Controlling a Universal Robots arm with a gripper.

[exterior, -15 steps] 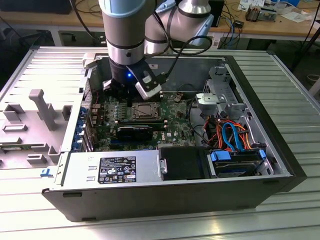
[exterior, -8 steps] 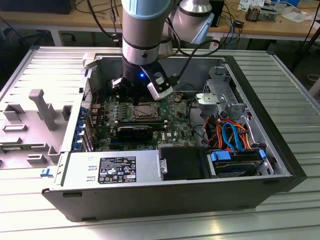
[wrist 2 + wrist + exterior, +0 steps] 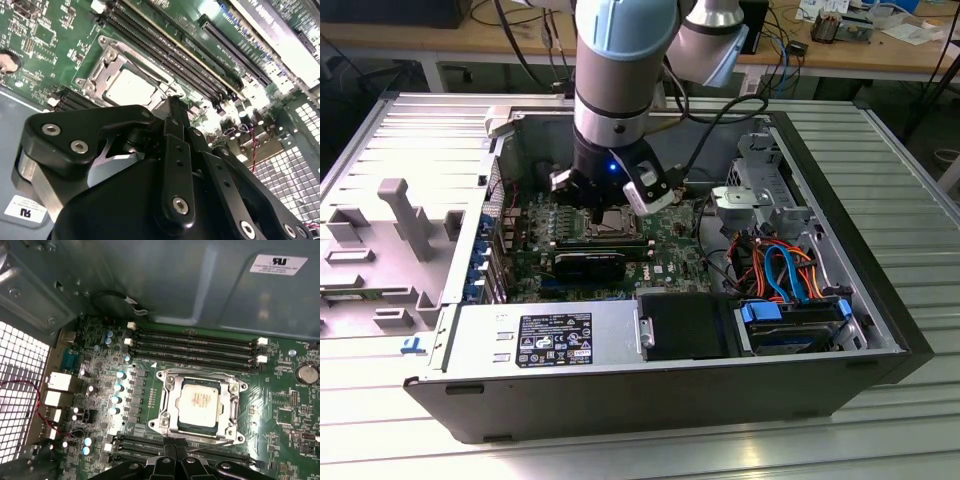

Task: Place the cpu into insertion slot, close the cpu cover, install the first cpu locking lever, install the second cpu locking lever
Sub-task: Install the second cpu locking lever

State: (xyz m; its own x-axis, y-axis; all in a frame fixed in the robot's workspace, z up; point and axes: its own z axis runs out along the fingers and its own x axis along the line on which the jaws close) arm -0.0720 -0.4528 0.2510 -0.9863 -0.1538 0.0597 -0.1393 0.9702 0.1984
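**A:** What is the claw (image 3: pixel 175 463) doing?

**B:** Its two fingers are pressed together with nothing between them that I can see. In both wrist views the tips sit right at the edge of the socket (image 3: pixel 167 382), against or just above a thin wire lever (image 3: pixel 207 442) that runs along that edge. I can't tell whether they actually touch it.

**A:** And the chip?

**B:** The chip (image 3: pixel 199 401) lies flat in the socket, silvery face up. The cover (image 3: pixel 231 407) is folded down around it, its cut-out framing the chip.

**A:** Where is that in the case (image 3: pixel 880 300)?

**B:** On the green board (image 3: pixel 280 405), in the far part of the case and towards the exterior view's left, next to the long black memory slots (image 3: pixel 195 347).

**A:** How would these parts handle?

**B:** My guess is that the chip is light, stiff and delicate underneath, so take it only by its edges. The cover looks thin and easily bent. The lever is probably springy wire that pushes back, so press it near its free end, where it is easiest to move.
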